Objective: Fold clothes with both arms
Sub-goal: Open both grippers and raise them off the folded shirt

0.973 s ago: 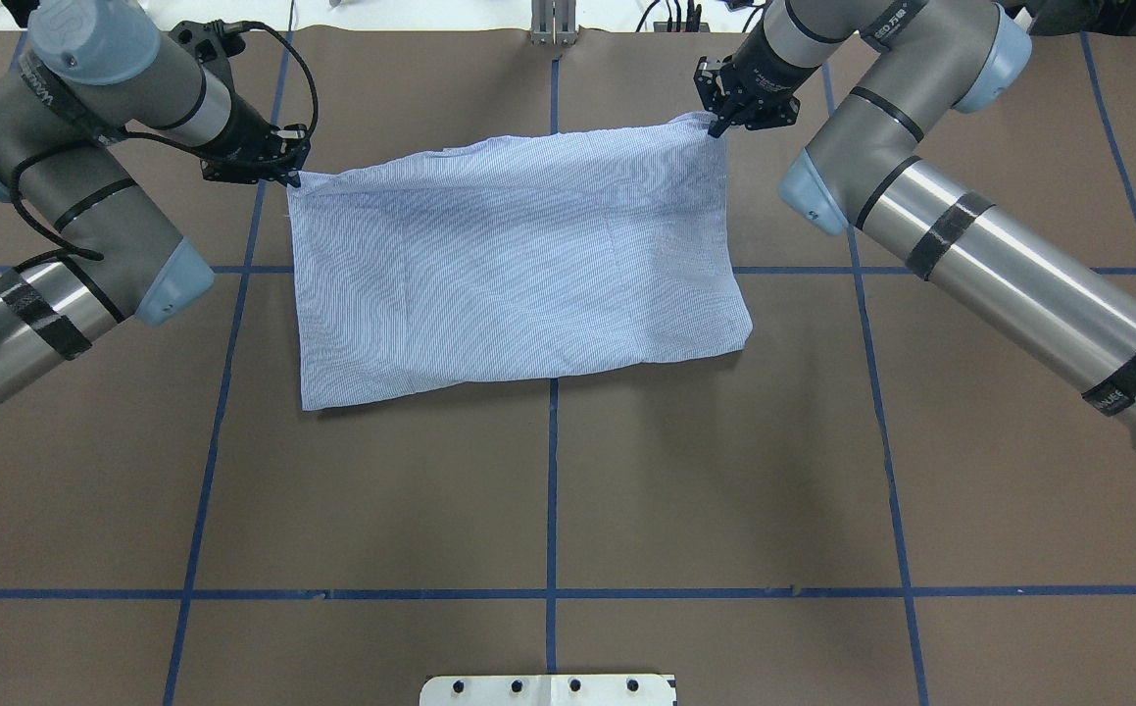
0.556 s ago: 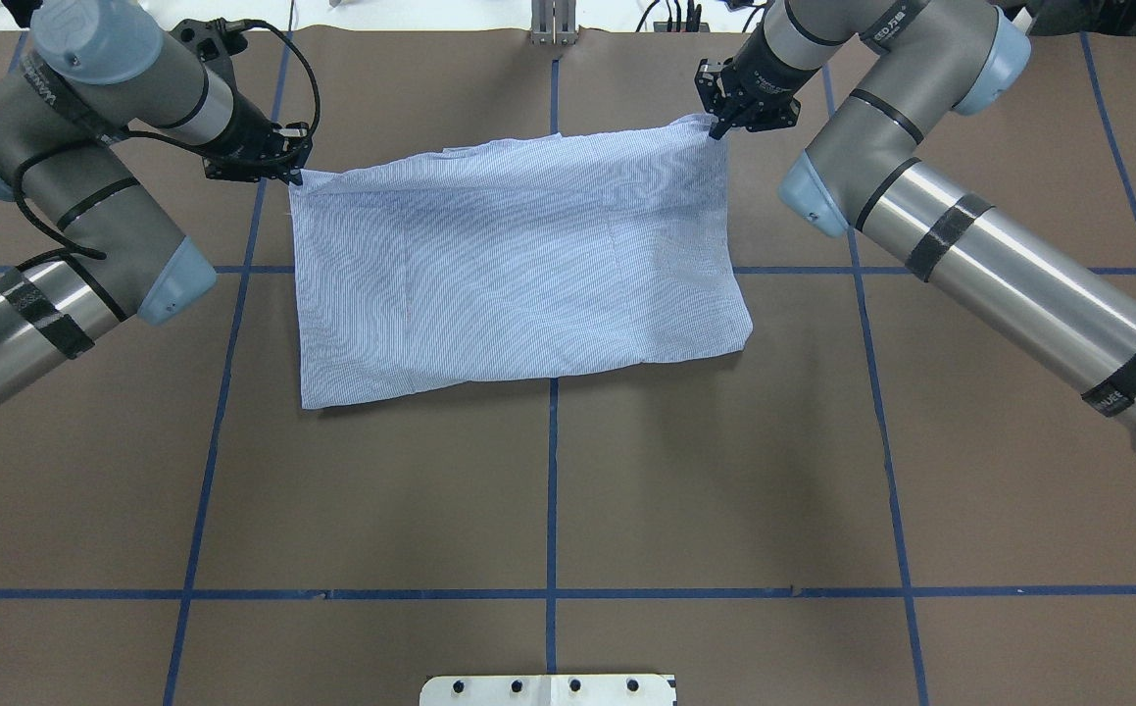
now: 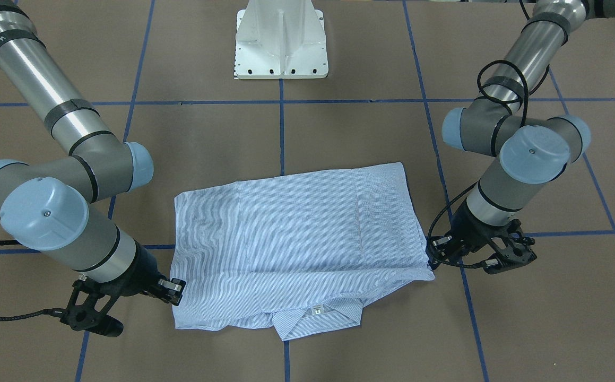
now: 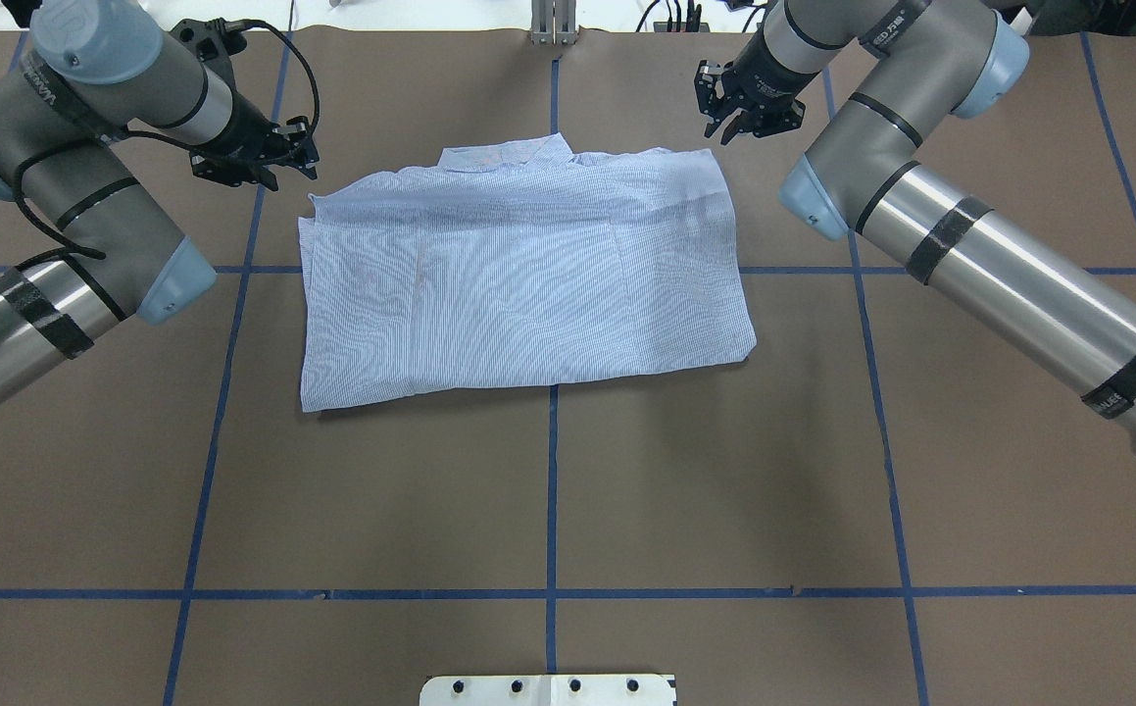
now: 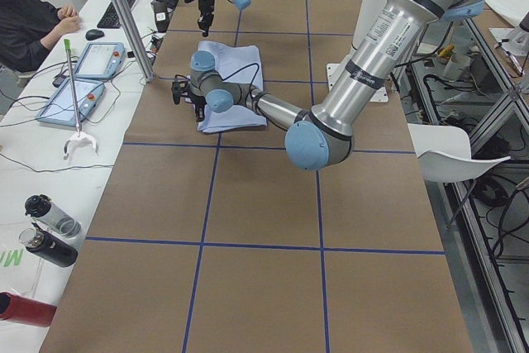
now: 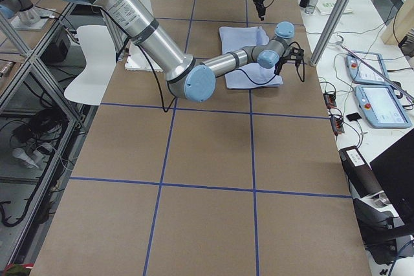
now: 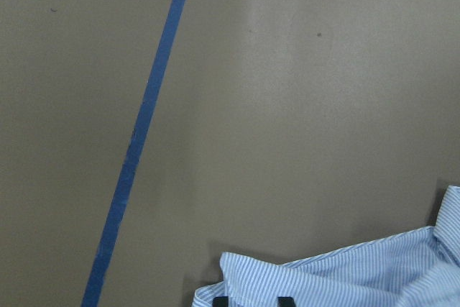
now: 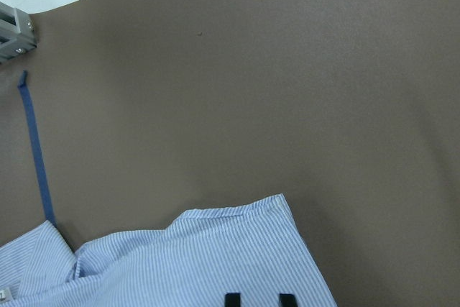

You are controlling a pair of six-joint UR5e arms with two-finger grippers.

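The light blue striped shirt (image 4: 528, 275) lies folded in a rough rectangle on the far half of the table. Its collar (image 3: 318, 317) with the white neck label (image 3: 317, 310) sticks out at the far edge. My left gripper (image 4: 291, 169) is open and empty, just off the shirt's far left corner. My right gripper (image 4: 727, 129) is open and empty, just beyond the far right corner. In the front view the left gripper (image 3: 434, 259) and the right gripper (image 3: 175, 289) flank the shirt (image 3: 296, 239). Both wrist views show spread fingertips over the shirt's edge (image 7: 330, 278) (image 8: 215, 257).
The brown table (image 4: 548, 490) is crossed by blue tape lines (image 4: 552, 471). The white pedestal base (image 3: 280, 48) stands at the robot's side. A metal post (image 4: 553, 25) stands at the far edge. An operator (image 5: 29, 22), tablets and bottles are on the side bench.
Both grippers have opened and let go of the shirt's far corners. The far edge has dropped flat and the collar now shows.
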